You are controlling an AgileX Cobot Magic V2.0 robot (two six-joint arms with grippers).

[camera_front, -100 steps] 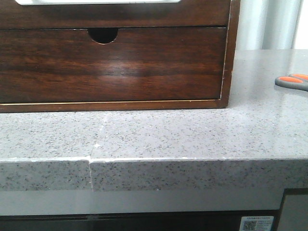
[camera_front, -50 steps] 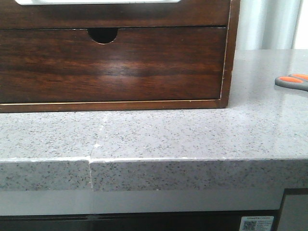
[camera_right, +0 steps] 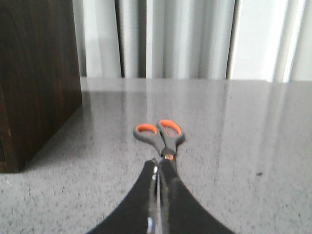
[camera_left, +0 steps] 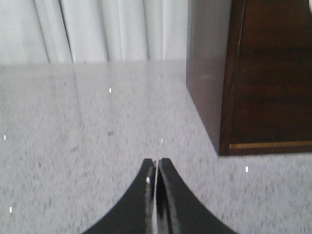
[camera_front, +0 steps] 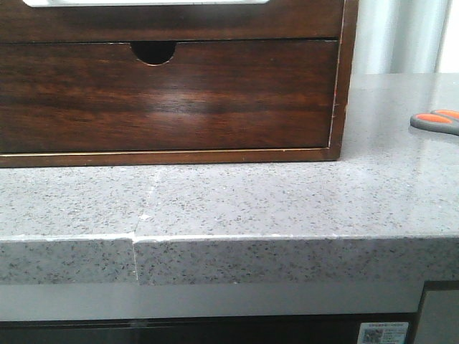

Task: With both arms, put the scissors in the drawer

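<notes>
The drawer (camera_front: 165, 97) is shut in its cabinet, its half-round cutout (camera_front: 153, 51) at the top edge. The scissors (camera_front: 436, 120) lie flat on the grey stone counter at the far right, apart from the cabinet. In the right wrist view the scissors (camera_right: 160, 134) lie just beyond my right gripper (camera_right: 159, 162), handles pointing away, blades hidden behind the shut fingers. My left gripper (camera_left: 156, 162) is shut and empty, over bare counter beside the cabinet's left side. Neither arm shows in the front view.
The wooden cabinet frame (camera_front: 343, 79) surrounds the drawer; it also shows in the left wrist view (camera_left: 209, 87) and the right wrist view (camera_right: 34, 73). The counter's front edge (camera_front: 287, 240) runs across, with a seam at the left. White curtains hang behind.
</notes>
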